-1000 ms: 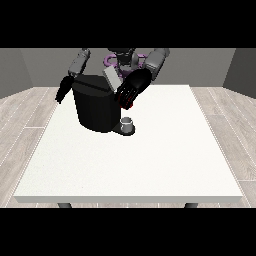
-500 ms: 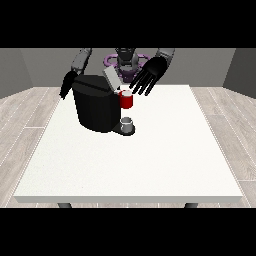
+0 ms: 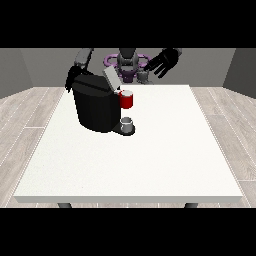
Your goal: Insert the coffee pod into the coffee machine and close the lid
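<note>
Reading the table: coffee machine [image 3: 97, 107] sits on the white table [image 3: 130, 165], toward the view's left and the robot's side, black body, front turned to the view's right.
Lid: grey lid [image 3: 110, 78] stands tilted up off the top of the machine, so it reads as open, not yet closed.
Red thing at the machine: a red thing at the machine [image 3: 127, 99] shows at the head, just under the raised lid.
Grey thing: a grey thing [image 3: 127, 122] sits low on the machine's base, below the red thing; it is not the coffee pod.
Coffee pod: the red thing seated in the machine's head, under the raised lid.
Hand at the view's right: the hand at the view's right [image 3: 165, 61] hangs raised above the far table edge, well apart from the machine; fingers straight and spread, holding nothing.
Hand at the view's left: the hand at the view's left [image 3: 73, 79] lies behind the machine's top corner, mostly hidden; cannot tell how its fingers lie.
Progress, as a judgement: the pod is in; the lid is certainly left to do.
What is left: bring a hand onto the raised lid and press it down shut.
</note>
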You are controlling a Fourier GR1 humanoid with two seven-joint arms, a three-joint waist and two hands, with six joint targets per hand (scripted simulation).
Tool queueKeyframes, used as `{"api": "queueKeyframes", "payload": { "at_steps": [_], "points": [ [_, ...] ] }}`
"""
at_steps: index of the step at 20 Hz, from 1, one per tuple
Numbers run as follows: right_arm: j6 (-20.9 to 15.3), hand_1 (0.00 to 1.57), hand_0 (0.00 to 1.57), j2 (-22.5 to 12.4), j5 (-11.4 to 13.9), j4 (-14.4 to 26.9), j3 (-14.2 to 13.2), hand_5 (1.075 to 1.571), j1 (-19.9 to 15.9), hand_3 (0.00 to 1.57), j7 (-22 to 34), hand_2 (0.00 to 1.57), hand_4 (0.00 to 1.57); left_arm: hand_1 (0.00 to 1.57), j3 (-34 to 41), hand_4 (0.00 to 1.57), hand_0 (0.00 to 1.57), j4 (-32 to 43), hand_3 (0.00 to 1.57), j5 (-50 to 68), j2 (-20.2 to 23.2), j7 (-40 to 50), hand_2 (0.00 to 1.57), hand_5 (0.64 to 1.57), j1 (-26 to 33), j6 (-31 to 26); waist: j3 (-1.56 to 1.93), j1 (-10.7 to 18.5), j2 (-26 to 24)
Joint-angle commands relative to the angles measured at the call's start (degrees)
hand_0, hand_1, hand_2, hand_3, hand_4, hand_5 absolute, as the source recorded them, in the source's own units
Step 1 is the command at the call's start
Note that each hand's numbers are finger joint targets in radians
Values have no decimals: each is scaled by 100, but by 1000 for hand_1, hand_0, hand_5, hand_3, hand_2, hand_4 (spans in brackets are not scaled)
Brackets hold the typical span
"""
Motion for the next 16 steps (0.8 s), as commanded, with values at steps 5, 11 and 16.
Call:
{"api": "queueKeyframes", "payload": {
  "at_steps": [5, 11, 16],
  "points": [
    [230, 0, 0, -28, -201, -259, -29, 1571, 485, 0, -36, 0, 0, 0, 951, 394, 0, 276, 0, 1337, -1146, -306, 0, 1571, 1676, -150, 3, 794, -1384],
    [973, 0, 0, -141, -440, -773, 286, 1571, 450, 0, 239, 0, 0, 0, 830, 442, 0, 186, 0, 1388, -1191, -186, 0, 1571, 2426, -324, 9, 944, -1888],
    [1124, 0, 0, -240, -312, -1175, 534, 1571, 108, 0, 654, 0, 251, 0, 904, 404, 0, -170, 0, 1657, -1082, 71, 0, 1571, 2649, -423, 9, 1028, -1922]
  ]
}}
